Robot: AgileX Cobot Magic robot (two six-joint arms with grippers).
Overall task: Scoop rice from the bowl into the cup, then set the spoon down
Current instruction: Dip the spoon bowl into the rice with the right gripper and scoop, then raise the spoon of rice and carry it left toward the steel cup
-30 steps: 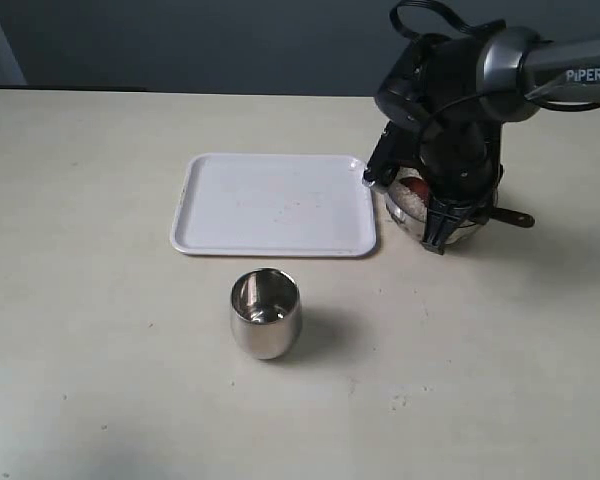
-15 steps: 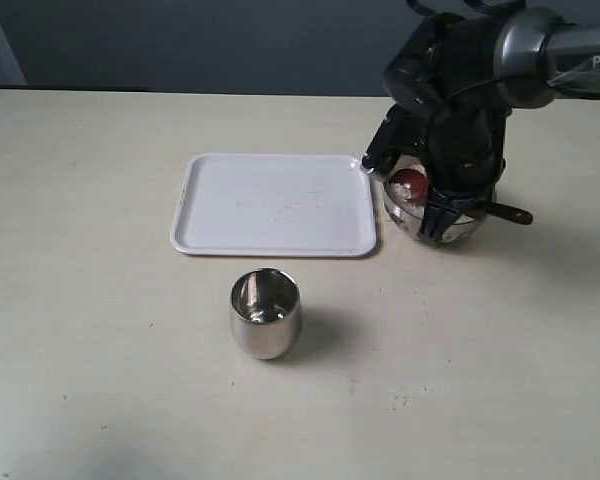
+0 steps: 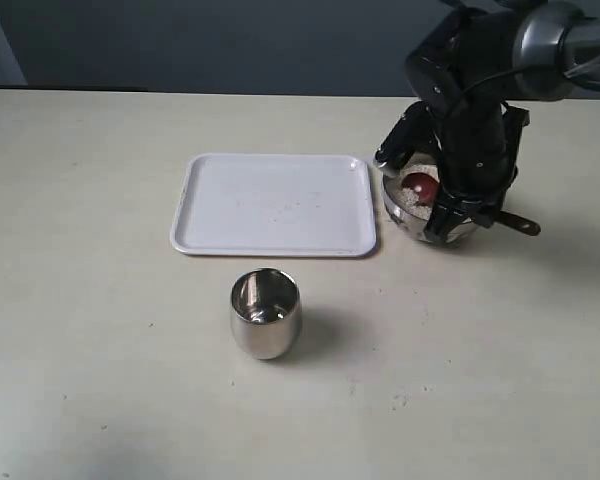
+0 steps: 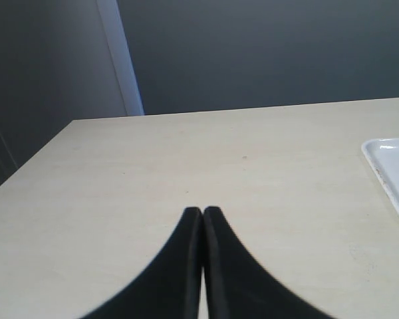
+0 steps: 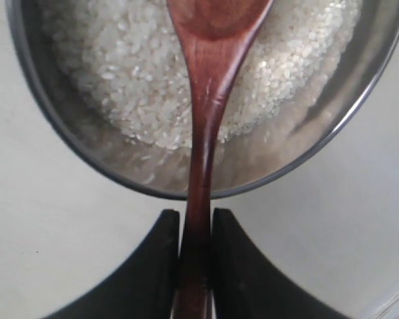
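Observation:
The steel bowl (image 3: 420, 215) stands right of the tray, mostly behind my right arm; the right wrist view shows its rim (image 5: 66, 149) and the heap of white rice (image 5: 120, 66) inside. The reddish-brown wooden spoon (image 5: 203, 133) reaches over the rim, its head (image 3: 420, 185) above the rice and its handle end (image 3: 520, 224) poking out to the right. My right gripper (image 5: 196, 222) is shut on the spoon's handle. The steel cup (image 3: 265, 313) stands upright in front of the tray, far from both grippers. My left gripper (image 4: 203, 212) is shut on nothing above bare table.
A white rectangular tray (image 3: 275, 205) lies flat between the cup and the bowl, its right edge close to the bowl. A corner of that tray (image 4: 392, 173) shows in the left wrist view. A dark wall runs behind the table's far edge.
My right arm has swung right and risen a little over the bowl. The spoon's head now shows more plainly above the rice. Cup and tray have not moved.

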